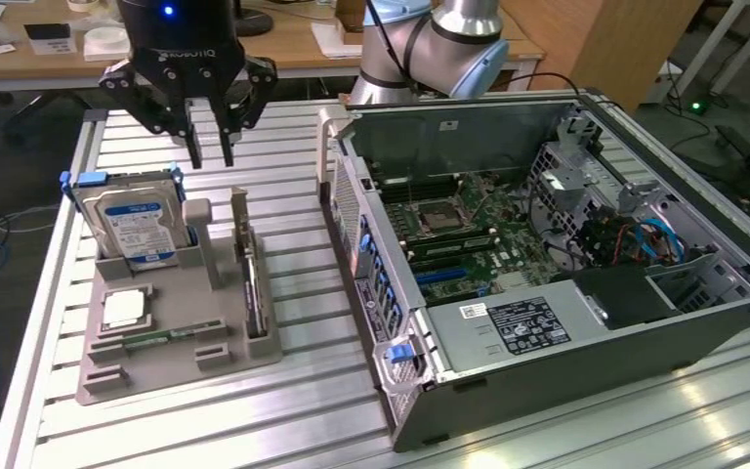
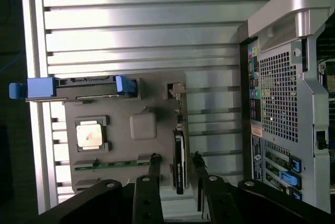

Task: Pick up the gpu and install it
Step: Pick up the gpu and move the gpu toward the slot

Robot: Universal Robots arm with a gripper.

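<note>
Below the gripper (image 1: 212, 158), the gpu (image 2: 179, 165) is standing on edge in the grey holder (image 1: 167, 366) (hard drive (image 1: 137, 227) beside it), its long axis running between the partly opened fingers (image 2: 154, 165), which are holding nothing.

The tool (image 1: 211, 154) hangs at eleven o'clock in the exterior view, pointing straight down, its two fingers (image 1: 194, 143) slightly parted and gripping nothing. The arm (image 1: 417, 49) rises at twelve o'clock.
</note>
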